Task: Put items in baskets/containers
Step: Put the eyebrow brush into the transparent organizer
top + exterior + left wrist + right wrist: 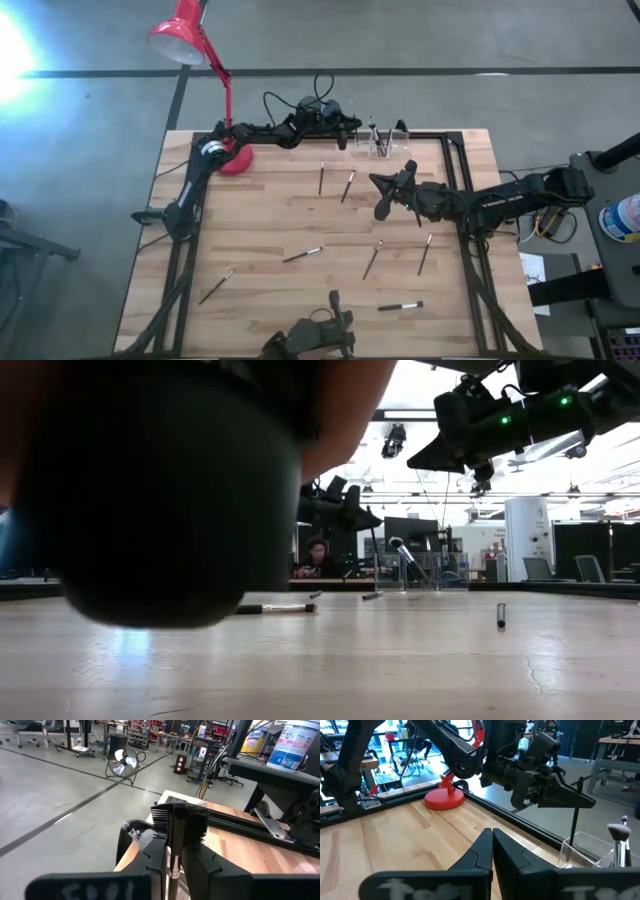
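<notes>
At the table's far edge, the left gripper pinches a thin, dark-handled makeup brush upright above the small clear plastic organiser. Such brushes look light, stiff and slippery; mid-handle seems safest. The right gripper hovers closed, empty.

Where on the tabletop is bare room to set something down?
Bare wood lies between the red lamp base, the left table edge and the brush nearest that edge. Crowded: the far edge, where the left gripper holds a brush over the clear organiser.
</notes>
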